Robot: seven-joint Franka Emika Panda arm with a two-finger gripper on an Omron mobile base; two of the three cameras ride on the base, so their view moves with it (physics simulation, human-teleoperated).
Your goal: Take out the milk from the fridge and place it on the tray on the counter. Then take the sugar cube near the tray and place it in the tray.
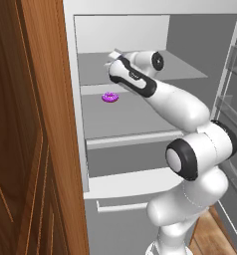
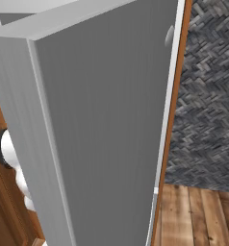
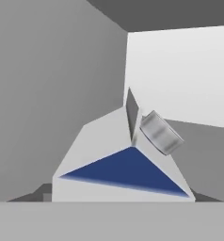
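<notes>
My arm reaches into the open fridge (image 1: 140, 124) at its upper shelf. The milk (image 3: 118, 160) is a white carton with a dark blue band and a grey cap, and it sits very close in the hand view. My gripper (image 3: 121, 197) has a dark fingertip pressed against each side of the carton. In the left base view a white corner of the milk (image 1: 114, 54) pokes out past my gripper (image 1: 113, 61) near the shelf's back left. The tray, the counter and the sugar cube are out of view.
A purple donut (image 1: 110, 97) lies on the shelf below my hand. A wooden cabinet (image 1: 26, 149) stands at the left, clear door racks (image 1: 232, 99) at the right. The grey fridge door (image 2: 102, 125) stands open beside a woven wall (image 2: 208, 96).
</notes>
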